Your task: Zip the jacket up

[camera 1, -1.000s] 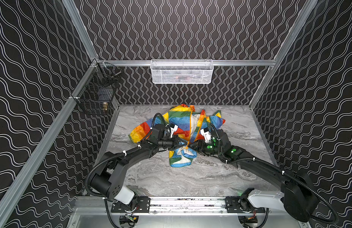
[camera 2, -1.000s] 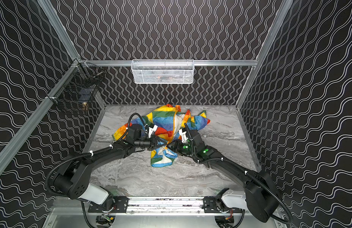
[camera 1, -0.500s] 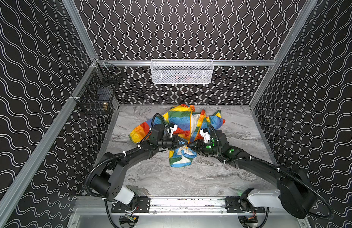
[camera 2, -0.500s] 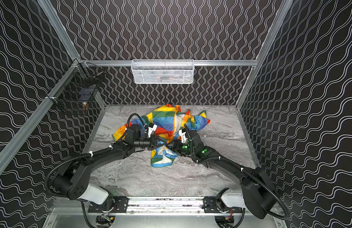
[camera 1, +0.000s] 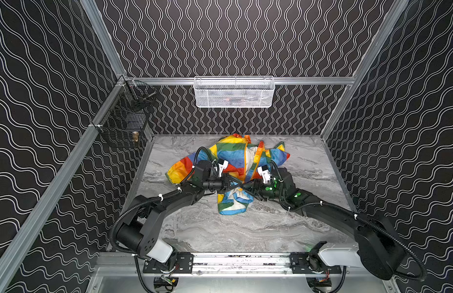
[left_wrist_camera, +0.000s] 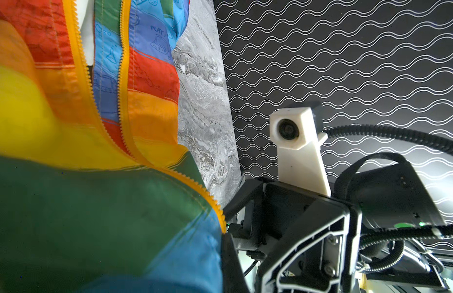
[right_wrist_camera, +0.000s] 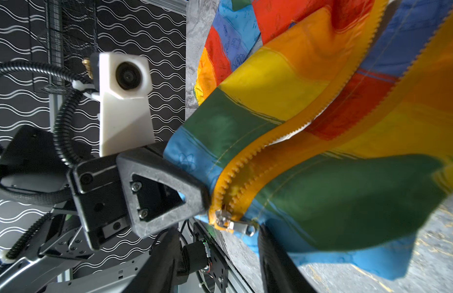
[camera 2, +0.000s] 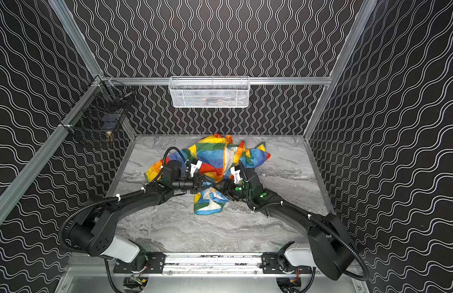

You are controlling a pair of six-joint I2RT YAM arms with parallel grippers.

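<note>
The jacket (camera 1: 235,162) lies bunched up in the middle of both top views, toward the back of the table (camera 1: 220,233). The left end effector (camera 1: 238,184) is pressed together and pinches the jacket's bottom edge. Just beside it is the little metal zipper pull (right_wrist_camera: 233,223), in the lower middle of the right wrist view. The right end effector (camera 1: 249,189) is spread and holds nothing. The pull sits just in front of its gap.

I think the zipping is only starting, because the orange zipper teeth (left_wrist_camera: 80,63) are apart higher up. Next, the right one should pinch the pull and slide it up while the left holds the bottom tight.

A blue stripe has the word "PLAY" (left_wrist_camera: 158,30) on it.
</note>
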